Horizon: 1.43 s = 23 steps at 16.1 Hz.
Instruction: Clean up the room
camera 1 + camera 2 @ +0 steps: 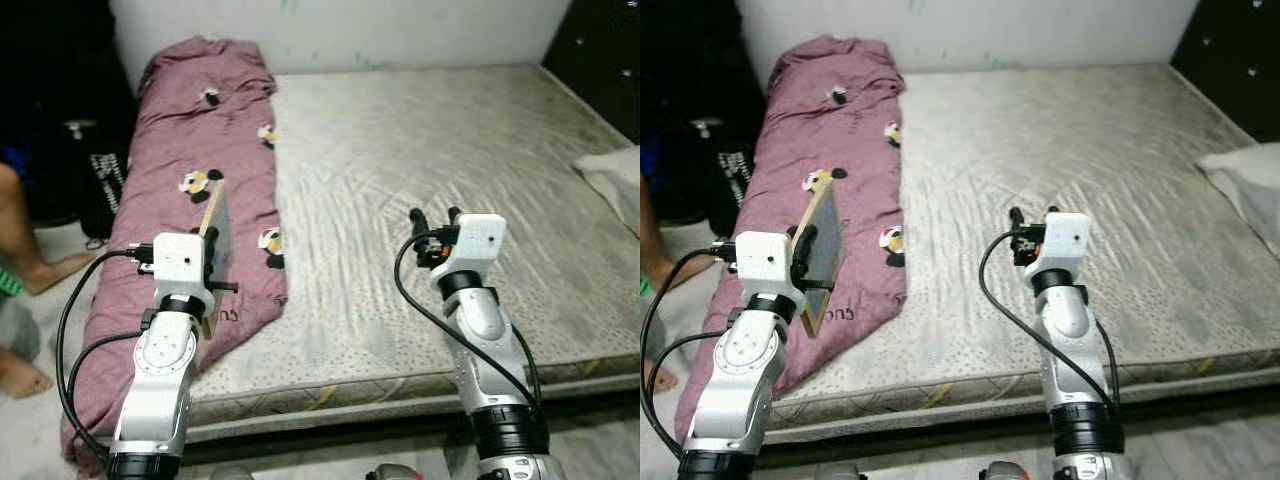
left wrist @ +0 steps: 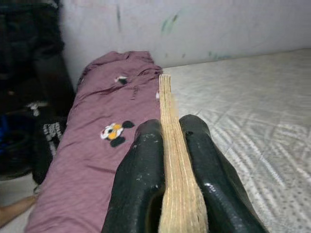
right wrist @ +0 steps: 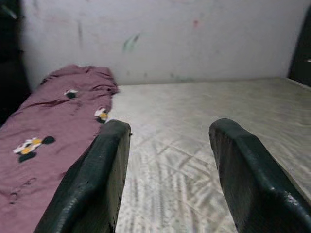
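My left gripper [image 1: 209,250] is shut on a thin flat wooden board [image 1: 218,213], held upright on its edge over the maroon blanket [image 1: 190,150]. In the left wrist view the board's pale layered edge [image 2: 171,145] runs between the two black fingers [image 2: 141,174]. The blanket has panda prints and lies bunched along the left side of the bare grey mattress [image 1: 420,130]. My right gripper [image 1: 436,218] is open above the mattress near its front edge. Nothing sits between its fingers [image 3: 92,184].
A white pillow [image 1: 615,175] lies at the mattress's right edge. A person's bare legs and feet [image 1: 30,270] are on the floor at the left, beside black bags [image 1: 100,180]. A dark headboard [image 1: 600,50] stands at the back right. A white wall runs behind the bed.
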Available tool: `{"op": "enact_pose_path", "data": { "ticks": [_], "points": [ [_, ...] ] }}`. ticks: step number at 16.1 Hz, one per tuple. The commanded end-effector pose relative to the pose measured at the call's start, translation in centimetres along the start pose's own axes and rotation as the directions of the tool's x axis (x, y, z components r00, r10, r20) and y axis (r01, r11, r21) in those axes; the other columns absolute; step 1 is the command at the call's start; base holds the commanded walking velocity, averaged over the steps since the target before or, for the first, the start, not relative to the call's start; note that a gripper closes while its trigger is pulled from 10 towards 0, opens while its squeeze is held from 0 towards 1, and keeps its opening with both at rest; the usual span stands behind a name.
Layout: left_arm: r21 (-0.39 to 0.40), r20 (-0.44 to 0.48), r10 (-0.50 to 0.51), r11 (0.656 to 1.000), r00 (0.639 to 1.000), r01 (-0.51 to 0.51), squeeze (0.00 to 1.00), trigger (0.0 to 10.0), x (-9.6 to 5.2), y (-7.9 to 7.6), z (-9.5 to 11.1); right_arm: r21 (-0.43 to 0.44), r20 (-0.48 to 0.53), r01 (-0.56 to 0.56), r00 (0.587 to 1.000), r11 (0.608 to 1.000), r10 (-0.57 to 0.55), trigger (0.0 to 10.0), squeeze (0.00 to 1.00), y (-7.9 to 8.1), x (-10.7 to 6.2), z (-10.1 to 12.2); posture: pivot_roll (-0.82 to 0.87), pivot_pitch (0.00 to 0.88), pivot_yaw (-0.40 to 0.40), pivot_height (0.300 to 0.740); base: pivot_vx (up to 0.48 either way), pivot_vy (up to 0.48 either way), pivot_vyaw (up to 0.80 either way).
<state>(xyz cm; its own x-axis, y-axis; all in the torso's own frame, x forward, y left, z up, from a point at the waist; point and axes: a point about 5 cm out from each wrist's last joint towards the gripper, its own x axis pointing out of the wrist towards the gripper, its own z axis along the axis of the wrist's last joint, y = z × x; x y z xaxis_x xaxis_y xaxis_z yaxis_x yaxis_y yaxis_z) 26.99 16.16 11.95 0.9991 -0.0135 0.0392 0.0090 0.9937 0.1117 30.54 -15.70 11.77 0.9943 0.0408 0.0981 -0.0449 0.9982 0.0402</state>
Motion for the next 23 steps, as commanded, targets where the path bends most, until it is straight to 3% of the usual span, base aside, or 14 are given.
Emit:
{"op": "enact_pose_path", "data": {
  "ticks": [1, 7, 23],
  "points": [
    [0.007, 0.073, 0.003, 1.000, 0.997, -0.003, 0.00, 10.0, 0.4, 0.1, 1.7, -0.003, 0.020, -0.001, 1.000, 1.000, 0.001, 10.0, 0.00, 0.2, 0.5, 0.9, -0.06, 0.000, 0.025, 0.740, 0.000, 0.000, 0.00],
    [-0.021, 0.068, -0.023, 0.999, 0.997, 0.024, 0.00, 10.0, -0.3, -0.9, 1.4, -0.027, 0.003, -0.017, 1.000, 0.999, 0.017, 10.0, 0.00, 0.1, -0.4, 0.9, -0.07, 0.000, 0.013, 0.740, 0.000, -0.256, 0.00],
    [-0.003, 0.073, -0.019, 1.000, 0.997, 0.019, 0.00, 10.0, -0.3, -0.7, 1.6, -0.032, -0.015, -0.039, 0.999, 0.999, 0.039, 10.0, 0.00, 0.5, -0.5, 1.0, -0.06, 0.000, 0.012, 0.740, 0.000, -0.262, 0.00]
  ]
}}
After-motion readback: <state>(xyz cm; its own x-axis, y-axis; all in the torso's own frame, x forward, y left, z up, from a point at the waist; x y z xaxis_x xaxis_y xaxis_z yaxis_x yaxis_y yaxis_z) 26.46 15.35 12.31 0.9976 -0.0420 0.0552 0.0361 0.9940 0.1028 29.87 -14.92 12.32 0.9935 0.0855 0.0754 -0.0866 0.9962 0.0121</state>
